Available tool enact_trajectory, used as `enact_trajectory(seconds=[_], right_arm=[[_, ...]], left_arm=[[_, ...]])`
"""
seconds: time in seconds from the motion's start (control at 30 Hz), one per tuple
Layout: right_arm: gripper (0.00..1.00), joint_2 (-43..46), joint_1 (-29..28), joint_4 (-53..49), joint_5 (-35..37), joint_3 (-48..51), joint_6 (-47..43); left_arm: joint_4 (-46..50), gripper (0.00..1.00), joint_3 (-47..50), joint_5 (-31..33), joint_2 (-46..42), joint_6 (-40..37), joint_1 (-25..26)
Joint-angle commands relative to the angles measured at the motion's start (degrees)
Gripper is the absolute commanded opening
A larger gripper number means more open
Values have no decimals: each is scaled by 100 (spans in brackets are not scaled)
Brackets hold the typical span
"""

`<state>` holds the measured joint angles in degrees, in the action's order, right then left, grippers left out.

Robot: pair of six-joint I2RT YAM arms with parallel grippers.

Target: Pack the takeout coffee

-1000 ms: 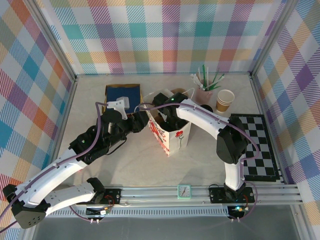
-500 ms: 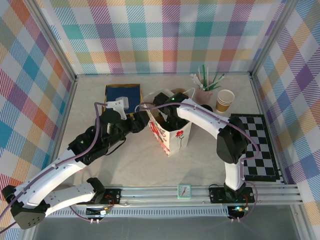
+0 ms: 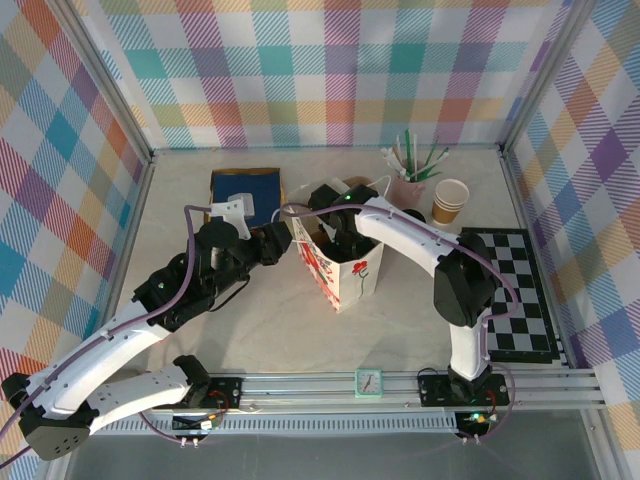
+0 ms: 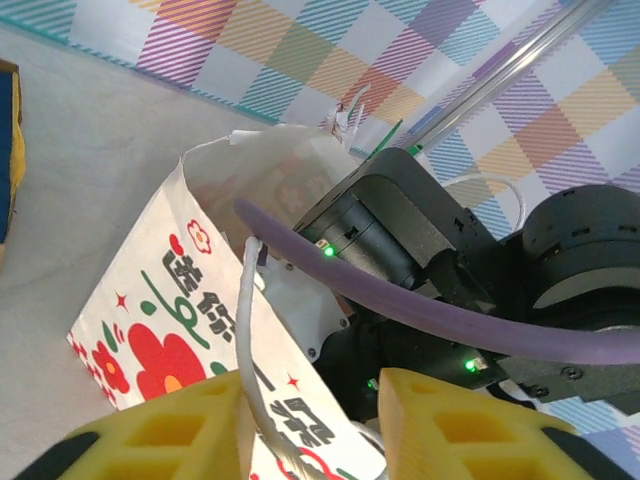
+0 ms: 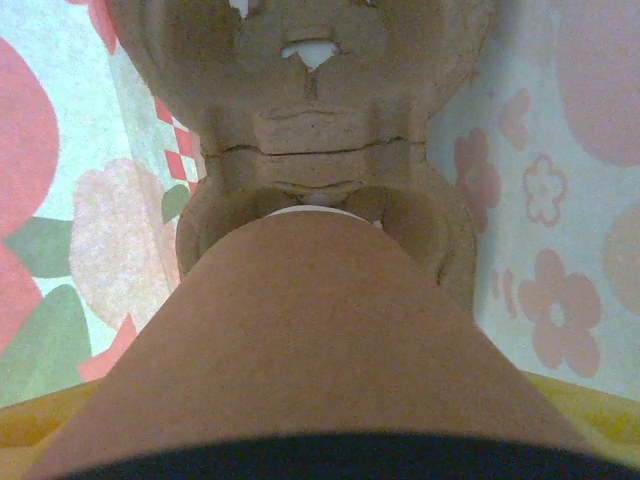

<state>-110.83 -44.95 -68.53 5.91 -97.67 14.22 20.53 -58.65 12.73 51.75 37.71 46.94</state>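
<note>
Right wrist view: yellow right fingers sit at the lower corners of the frame, closed on the small brown kraft-paper cup with a black plastic lid. The lid shows as the dark strip along the bottom edge, so the cup's base leads. Up-frame of the cup lies the brown moulded cardboard cup tray, at the bottom of the white flowered paper bag. The bag's inner walls close in at left and right. The cup is inside the bag, over the tray; contact with the tray cannot be told.

Left wrist view: yellow left fingers at the bottom edge stand apart. The bag's white cord handle runs between them against the left-hand one, not pinched. The black right arm reaches into the bag mouth at centre frame.

Top external view: the bag stands upright on the pale tabletop, with both arms at its rim.

Step, judged: seating the coffee in a tray well. The next move calls for a straight descent lined up on the well and release only once the cup is seated. The withdrawal must clear the bag walls. The bag needs steadying at the handle.
</note>
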Motion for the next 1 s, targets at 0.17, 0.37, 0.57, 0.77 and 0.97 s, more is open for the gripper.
enact_trajectory(seconds=[0.17,0.37,0.57,0.77,0.97], right_arm=[[42,70,31,-2,-81,119,64],[42,68,30,-19,-39,116,41],[42,61,30,11,-11,165,36],[41,79,30,169,-29,265,33],[41,52,35,317,-34,357,12]], left_arm=[[-225,32,-146,52,38,-104,-57],[-203,29,-164,96,29,-105,-61],[-217,29,-173,111,20,-106,-60],[-199,31,-156,138,4,-108,-62],[-199,32,-138,147,-31,-102,-62]])
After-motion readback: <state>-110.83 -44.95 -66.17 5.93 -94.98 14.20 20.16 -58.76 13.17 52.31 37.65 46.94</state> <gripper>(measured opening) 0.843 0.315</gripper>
